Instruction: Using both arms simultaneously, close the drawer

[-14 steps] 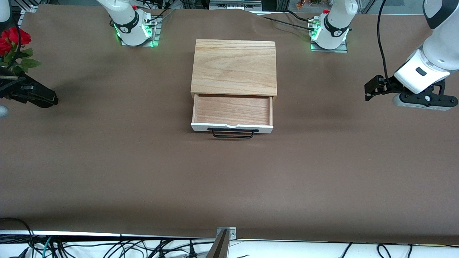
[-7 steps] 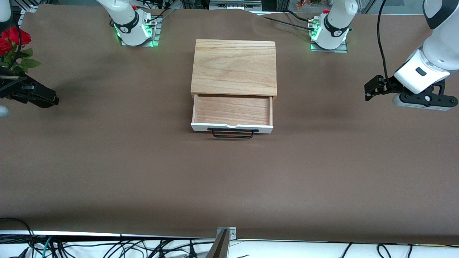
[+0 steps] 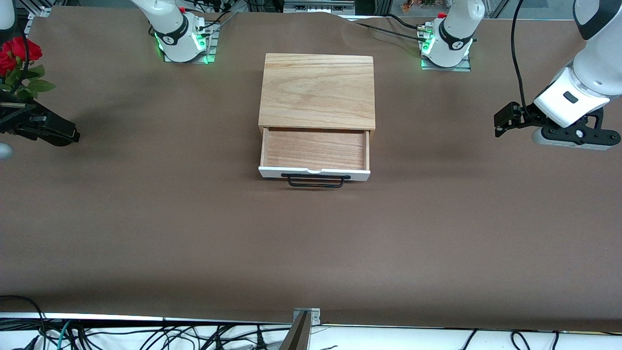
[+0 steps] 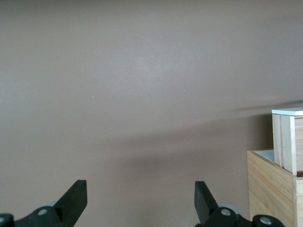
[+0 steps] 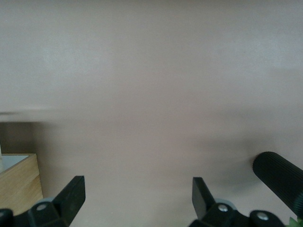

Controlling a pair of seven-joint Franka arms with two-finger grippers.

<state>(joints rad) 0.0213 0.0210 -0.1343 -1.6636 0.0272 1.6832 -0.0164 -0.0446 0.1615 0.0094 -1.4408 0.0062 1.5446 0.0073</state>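
The drawer (image 3: 315, 148) stands pulled out of the light oak box (image 3: 317, 90) at the table's middle. Its white front panel (image 3: 313, 172) and black wire handle (image 3: 316, 181) face the front camera, and the tray is empty. My left gripper (image 3: 503, 121) hangs open and empty over the table at the left arm's end, well apart from the drawer. My right gripper (image 3: 68, 136) hangs open and empty at the right arm's end. The left wrist view shows its gripper (image 4: 141, 194) wide open, with the drawer's side (image 4: 284, 142) at the edge. The right wrist view shows its gripper (image 5: 138, 191) wide open.
Red roses (image 3: 17, 56) stand beside the right gripper at the table's edge. A black ribbed cylinder (image 5: 277, 177) shows in the right wrist view. A metal bracket (image 3: 306, 316) and cables lie along the table edge nearest the front camera. Brown table (image 3: 311, 243) lies open around the box.
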